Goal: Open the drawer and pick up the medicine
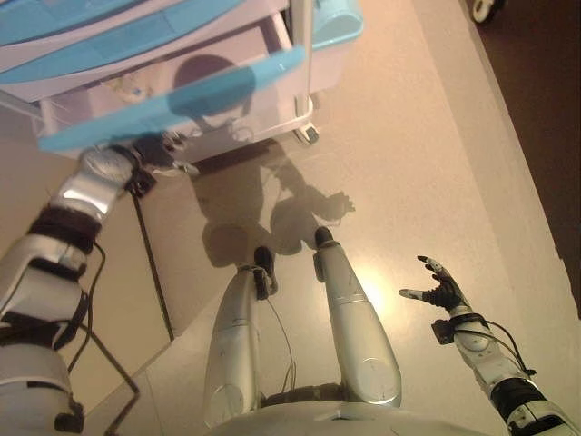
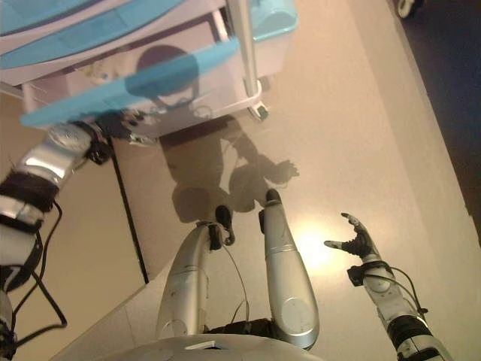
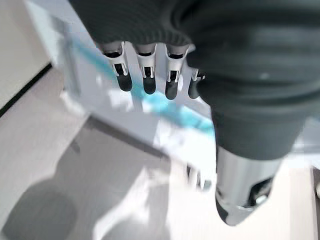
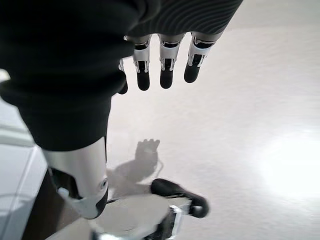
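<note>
Drawer point(image 1: 172, 104) with the blue front is pulled out of the white cart point(image 1: 318, 54), tilted toward me, small stuff inside that I can't make out as medicine. My left hand point(image 1: 163, 150) sits just under its front edge, fingers relaxed, gripping nothing. Right hand point(image 1: 442, 289) hangs open over the floor point(image 1: 408, 163), well apart

Glossy plastic drawer point(image 1: 172, 104), shiny floor point(image 1: 408, 163)

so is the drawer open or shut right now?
Open. The drawer with the blue front juts out from the cart, interior visible behind the front. Left hand is just below that front.
</note>
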Controlling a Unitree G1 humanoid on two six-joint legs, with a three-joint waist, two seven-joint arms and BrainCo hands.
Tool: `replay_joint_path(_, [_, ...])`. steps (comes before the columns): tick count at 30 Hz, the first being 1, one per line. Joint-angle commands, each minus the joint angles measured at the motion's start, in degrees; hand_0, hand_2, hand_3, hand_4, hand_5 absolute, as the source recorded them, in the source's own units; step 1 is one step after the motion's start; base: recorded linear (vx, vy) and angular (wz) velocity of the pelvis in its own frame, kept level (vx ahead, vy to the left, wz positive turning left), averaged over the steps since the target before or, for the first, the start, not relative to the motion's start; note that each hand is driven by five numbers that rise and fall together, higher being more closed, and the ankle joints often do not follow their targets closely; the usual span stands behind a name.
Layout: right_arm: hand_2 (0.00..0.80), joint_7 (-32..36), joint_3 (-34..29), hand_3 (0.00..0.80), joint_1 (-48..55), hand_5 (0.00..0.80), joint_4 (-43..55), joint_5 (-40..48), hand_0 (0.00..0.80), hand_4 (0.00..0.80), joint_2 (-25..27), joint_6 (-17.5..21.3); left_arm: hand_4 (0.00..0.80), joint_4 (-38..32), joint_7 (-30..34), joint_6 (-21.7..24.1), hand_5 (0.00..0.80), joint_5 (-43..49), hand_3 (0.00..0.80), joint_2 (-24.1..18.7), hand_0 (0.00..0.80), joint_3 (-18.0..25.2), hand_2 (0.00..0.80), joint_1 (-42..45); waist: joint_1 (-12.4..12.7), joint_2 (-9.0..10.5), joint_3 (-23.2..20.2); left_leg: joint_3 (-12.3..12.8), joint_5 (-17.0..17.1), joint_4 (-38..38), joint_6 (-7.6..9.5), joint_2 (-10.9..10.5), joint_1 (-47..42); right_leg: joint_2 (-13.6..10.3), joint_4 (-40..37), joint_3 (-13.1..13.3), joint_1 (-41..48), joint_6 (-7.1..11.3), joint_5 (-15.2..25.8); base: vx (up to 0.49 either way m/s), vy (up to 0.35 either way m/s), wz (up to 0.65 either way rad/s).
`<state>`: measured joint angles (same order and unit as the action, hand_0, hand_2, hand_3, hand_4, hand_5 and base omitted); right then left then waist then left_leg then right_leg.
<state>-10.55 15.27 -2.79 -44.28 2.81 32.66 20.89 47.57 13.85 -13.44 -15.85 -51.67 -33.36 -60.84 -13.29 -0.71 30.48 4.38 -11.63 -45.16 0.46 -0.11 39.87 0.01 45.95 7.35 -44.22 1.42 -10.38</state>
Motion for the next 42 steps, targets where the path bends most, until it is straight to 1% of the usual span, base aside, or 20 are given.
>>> replay_joint_path(1, [0.000,-0.38,3.04,0.000,1.67,0.000,0.02,1.02,0.000,0.000,1.10,2.55,0.000,7.05,-9.32,4.01,0.000,-1.07,0.000,-4.66,0.000,1.96,0.000,-8.01,-1.83,0.09,-3.93,2.22,-2.47,4.32,5.35,-2.10,-3.04,1.77,-5.44,-0.56,2.58,-2.35,2.83,-0.041,-0.016,-0.10])
replay_joint_path(2, [0.000,-0.58,3.33,0.000,1.56,0.000,0.10,1.08,0.000,0.000,0.94,2.48,0.000,8.10,-10.41,4.63,0.000,-1.19,0.000,-4.64,0.000,2.33,0.000,-8.52,-1.89,0.19,-3.92,2.15,-2.44,4.47,5.32,-2.17,-3.06,1.93,-5.63,-0.46,2.54,-2.30,2.92,-0.029,-0.023,-0.13])
replay_joint_path(4, [0.000,-1.15,4.29,0.000,1.17,0.000,0.21,1.71,0.000,0.000,0.40,2.40,0.000,12.15,-15.37,6.58,0.000,-2.51,0.000,-4.49,0.000,3.82,0.000,-10.58,-2.09,0.54,-3.88,1.97,-2.42,4.83,5.22,-2.27,-2.84,2.41,-6.32,-0.23,2.19,-2.23,3.17,-0.040,-0.021,-0.15])
replay_joint_path(8, [0.000,-2.12,5.88,0.000,0.13,0.000,0.06,1.90,0.000,0.000,-0.45,2.35,0.000,17.11,-19.38,8.47,0.000,-2.72,0.000,-3.89,0.000,4.81,0.000,-12.88,-2.31,0.90,-3.91,1.75,-1.83,6.47,5.08,-2.27,-3.18,2.86,-8.20,-0.05,2.29,-2.31,3.71,-0.051,-0.018,-0.03])
replay_joint_path(12, [0.000,-2.71,6.91,0.000,-0.86,0.000,0.61,2.19,0.000,0.000,-1.30,2.41,0.000,18.06,-20.30,9.08,0.000,-3.88,0.000,-2.39,0.000,5.86,0.000,-11.96,-2.32,1.06,-3.98,1.57,-1.26,8.16,4.84,-2.23,-3.97,3.32,-9.64,0.20,2.80,-2.34,4.02,-0.068,-0.013,-0.08])
replay_joint_path(14, [0.000,-2.12,7.03,0.000,-1.41,0.000,1.01,2.87,0.000,0.000,-2.00,2.76,0.000,16.81,-19.13,10.04,0.000,-5.75,0.000,-1.37,0.000,7.04,0.000,-9.53,-1.95,1.01,-4.11,1.69,-0.86,9.56,4.70,-2.18,-5.05,3.43,-10.51,0.09,3.74,-2.41,3.95,-0.129,-0.048,-0.01])
replay_joint_path(15, [0.000,-1.74,6.97,0.000,-1.54,0.000,1.16,3.06,0.000,0.000,-2.43,2.89,0.000,15.71,-18.52,10.88,0.000,-6.99,0.000,-1.07,0.000,7.88,0.000,-7.92,-1.77,1.21,-4.26,2.31,1.17,10.71,4.75,-2.07,-5.00,3.28,-11.77,0.02,3.85,-2.59,5.74,-0.156,-0.075,-0.01])
replay_joint_path(17, [0.000,-0.59,6.88,0.000,-1.62,0.000,1.23,3.64,0.000,0.000,-3.20,3.21,0.000,12.96,-17.17,13.02,0.000,-10.07,0.000,-0.37,0.000,9.80,0.000,-4.61,-1.18,0.97,-4.75,2.31,1.56,12.22,4.44,-2.08,-6.48,3.26,-12.67,-0.15,5.33,-2.60,5.57,-0.099,-0.070,-0.03])
replay_joint_path(19, [0.000,2.37,6.08,0.000,-1.64,0.000,0.69,5.89,0.000,0.000,-4.26,3.18,0.000,7.53,-15.05,15.45,0.000,-13.38,0.000,0.56,0.000,12.62,0.000,1.57,0.04,0.55,-5.45,2.30,2.05,14.16,3.93,-2.07,-8.95,2.69,-14.17,-0.83,7.90,-2.54,5.46,-0.034,-0.070,0.02])
replay_joint_path(22, [0.000,7.06,4.89,0.000,-1.53,0.000,-1.09,8.82,0.000,0.000,-5.61,3.32,0.000,2.11,-11.84,17.76,0.000,-19.20,0.000,2.24,0.000,17.55,0.000,11.00,1.91,0.10,-6.52,2.06,2.70,16.60,3.23,-2.09,-12.27,1.39,-16.71,-2.25,11.53,-2.40,5.47,-0.005,-0.056,0.02])
replay_joint_path(23, [0.000,9.45,4.20,0.000,-1.34,0.000,-2.27,10.31,0.000,0.000,-6.27,3.46,0.000,-0.07,-10.92,19.05,0.000,-22.22,0.000,3.40,0.000,19.69,0.000,15.35,2.79,-0.03,-7.02,1.79,3.07,17.69,2.95,-2.18,-13.64,0.79,-17.89,-2.87,13.12,-2.38,5.57,0.011,-0.062,0.02])
replay_joint_path(26, [0.000,14.93,2.28,0.000,-0.60,0.000,-5.53,13.62,0.000,0.000,-8.15,2.73,0.000,-3.88,-7.96,23.31,0.000,-25.80,0.000,8.08,0.000,25.95,0.000,27.31,5.50,-0.13,-8.95,0.59,4.23,21.25,2.31,-2.73,-17.80,-1.09,-21.64,-4.92,18.35,-2.16,5.87,0.035,-0.072,-0.01])
replay_joint_path(29, [0.000,19.75,0.73,0.000,0.58,0.000,-8.43,15.84,0.000,0.000,-9.85,0.51,0.000,-3.68,-5.60,26.77,0.000,-27.69,0.000,14.02,0.000,30.22,0.000,37.01,7.63,0.07,-11.73,-0.71,5.66,25.85,1.76,-3.19,-22.70,-2.51,-26.00,-6.79,24.18,-1.67,6.33,0.085,-0.058,0.19])
replay_joint_path(32, [0.000,24.09,-0.60,0.000,1.44,0.000,-11.78,16.27,0.000,0.000,-11.32,-1.59,0.000,-1.98,-3.61,28.89,0.000,-28.30,0.000,20.54,0.000,31.76,0.000,44.72,9.34,0.24,-14.77,-1.98,7.27,30.26,1.18,-3.34,-26.69,-2.87,-30.60,-8.13,29.31,-1.38,7.20,0.085,-0.035,0.30])
replay_joint_path(34, [0.000,26.65,-1.47,0.000,2.00,0.000,-13.30,15.08,0.000,0.000,-11.86,-2.49,0.000,-0.14,-1.53,28.64,0.000,-26.98,0.000,23.87,0.000,32.59,0.000,48.66,10.21,0.27,-16.50,-2.84,8.09,32.83,0.86,-3.15,-29.21,-2.87,-33.07,-8.82,32.51,-1.31,7.50,0.088,-0.016,0.28])
replay_joint_path(35, [0.000,27.16,-1.73,0.000,2.35,0.000,-14.16,14.05,0.000,0.000,-12.17,-2.65,0.000,1.29,-1.16,28.54,0.000,-25.32,0.000,26.00,0.000,32.53,0.000,50.97,10.71,0.27,-17.60,-3.30,8.50,34.17,0.66,-3.10,-30.54,-2.78,-34.41,-9.08,34.27,-1.30,7.68,0.076,-0.010,0.23])
replay_joint_path(37, [0.000,27.34,-2.25,0.000,2.98,0.000,-14.86,12.64,0.000,0.000,-12.58,-3.08,0.000,3.53,0.14,28.79,0.000,-22.84,0.000,28.41,0.000,31.65,0.000,53.92,11.47,0.36,-19.27,-3.96,9.08,36.24,0.38,-3.05,-32.62,-2.75,-36.39,-9.75,36.86,-1.13,8.00,0.064,0.000,0.32])
replay_joint_path(39, [0.000,27.41,-3.01,0.000,3.41,0.000,-15.63,11.40,0.000,0.000,-12.92,-3.20,0.000,5.98,-1.90,28.47,0.000,-20.38,0.000,31.10,0.000,31.00,0.000,56.44,12.10,0.39,-20.81,-4.46,9.68,38.17,0.13,-2.95,-34.44,-2.63,-37.88,-10.38,38.84,-0.93,8.39,0.054,0.005,0.30])
replay_joint_path(40, [0.000,27.16,-3.52,0.000,3.63,0.000,-16.36,10.66,0.000,0.000,-13.38,-3.04,0.000,8.34,-3.33,28.60,0.000,-16.93,0.000,32.29,0.000,30.61,0.000,57.50,12.58,0.57,-21.87,-4.70,10.01,39.52,0.11,-2.88,-35.68,-2.69,-39.03,-11.05,40.17,-0.78,8.69,0.012,0.001,0.31])
replay_joint_path(42, [0.000,26.63,-3.70,0.000,3.61,0.000,-17.63,9.94,0.000,0.000,-14.02,-2.14,0.000,12.92,-5.05,28.29,0.000,-10.72,0.000,32.77,0.000,29.86,0.000,58.55,12.94,0.89,-22.91,-4.70,10.67,41.43,-0.15,-2.67,-37.07,-2.75,-40.40,-11.79,41.56,-0.45,9.15,-0.020,-0.009,0.32])
